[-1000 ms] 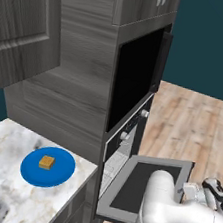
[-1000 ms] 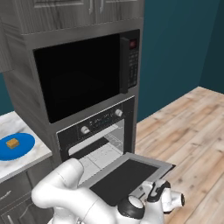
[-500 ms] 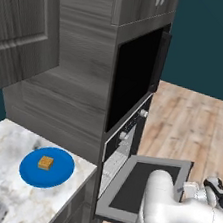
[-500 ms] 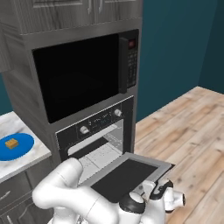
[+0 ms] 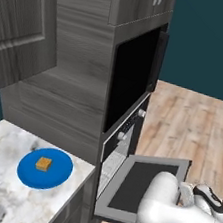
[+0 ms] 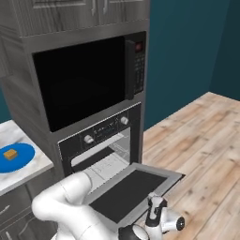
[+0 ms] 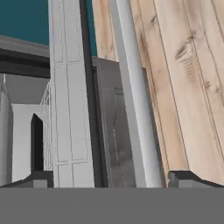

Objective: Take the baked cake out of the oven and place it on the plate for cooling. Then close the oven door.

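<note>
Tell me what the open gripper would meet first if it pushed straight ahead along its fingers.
Probably the oven door: its silver bar handle runs between the fingertips of the gripper. Depth is unclear.

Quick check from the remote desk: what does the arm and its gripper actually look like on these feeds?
The arm is glossy white with rounded, tube-like links and dark joint rings, one showing at the wrist. No cables, sleeves or markings show. The gripper has two small dark grey, blocky finger tips.
</note>
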